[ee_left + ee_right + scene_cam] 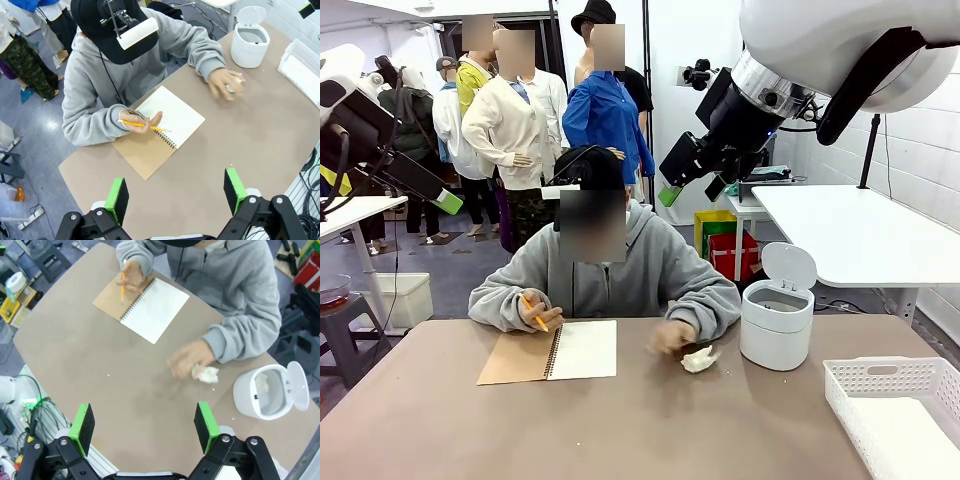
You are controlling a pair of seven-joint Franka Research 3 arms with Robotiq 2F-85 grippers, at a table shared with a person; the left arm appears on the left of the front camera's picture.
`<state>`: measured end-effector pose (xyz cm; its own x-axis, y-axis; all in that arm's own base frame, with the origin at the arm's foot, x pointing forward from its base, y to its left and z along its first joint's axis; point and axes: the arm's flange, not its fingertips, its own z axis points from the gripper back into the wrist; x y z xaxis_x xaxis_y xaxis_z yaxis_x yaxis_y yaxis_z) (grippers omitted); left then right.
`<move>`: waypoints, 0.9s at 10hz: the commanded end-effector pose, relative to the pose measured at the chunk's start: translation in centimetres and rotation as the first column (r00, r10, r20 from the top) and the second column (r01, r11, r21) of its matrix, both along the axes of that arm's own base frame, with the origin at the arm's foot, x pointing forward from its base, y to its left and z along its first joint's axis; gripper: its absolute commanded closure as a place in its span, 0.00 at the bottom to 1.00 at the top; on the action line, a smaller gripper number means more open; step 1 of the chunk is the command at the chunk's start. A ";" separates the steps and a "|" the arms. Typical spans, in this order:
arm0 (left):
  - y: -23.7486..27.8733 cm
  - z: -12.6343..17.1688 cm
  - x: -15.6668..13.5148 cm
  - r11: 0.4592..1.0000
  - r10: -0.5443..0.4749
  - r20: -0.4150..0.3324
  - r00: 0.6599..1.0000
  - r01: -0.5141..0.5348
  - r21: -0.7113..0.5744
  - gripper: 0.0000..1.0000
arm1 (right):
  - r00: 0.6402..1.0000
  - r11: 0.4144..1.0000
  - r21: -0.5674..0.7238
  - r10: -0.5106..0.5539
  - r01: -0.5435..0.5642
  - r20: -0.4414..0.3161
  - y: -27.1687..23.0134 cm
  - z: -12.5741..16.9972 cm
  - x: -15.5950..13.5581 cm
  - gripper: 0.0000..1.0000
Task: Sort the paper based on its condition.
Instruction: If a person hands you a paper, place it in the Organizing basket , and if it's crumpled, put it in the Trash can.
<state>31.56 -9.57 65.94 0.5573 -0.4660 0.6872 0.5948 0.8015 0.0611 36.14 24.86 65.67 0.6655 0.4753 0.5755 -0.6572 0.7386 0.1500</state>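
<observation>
Both grippers (175,197) (144,426) hang spread and empty above the table. The person's hand (187,360) rests on a crumpled paper (205,374) near the open bin (260,395). Descend only once that hand clears, then pinch the wad across its bulk.

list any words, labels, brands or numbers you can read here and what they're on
None can be read.
The open page of the notebook looks blank, and its brown cover carries no print.
The white bin, white basket and crumpled paper show no label.
Nothing legible shows on the left gripper or right gripper.
</observation>
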 end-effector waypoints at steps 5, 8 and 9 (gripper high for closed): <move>0.0 0.0 0.0 1.000 0.002 -0.010 1.000 -0.003 -0.022 0.00 | 0.988 0.990 -0.126 0.042 -0.061 -0.147 1.0 -3.1 2.7 0.00; 0.0 0.0 0.0 1.000 0.002 -0.010 1.000 -0.003 -0.022 0.00 | 0.987 0.960 -0.249 0.098 -0.126 -0.124 3.1 -5.9 4.5 0.00; 0.0 0.0 0.0 1.000 0.002 -0.010 1.000 -0.003 -0.022 0.00 | 0.987 0.945 -0.299 0.100 -0.133 -0.124 4.0 -7.4 5.4 0.00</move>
<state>31.56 -9.59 65.94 0.5571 -0.4662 0.6872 0.5950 0.8014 0.0613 40.43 28.02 58.33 0.6678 0.6621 0.3402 -0.7196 0.6911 0.0674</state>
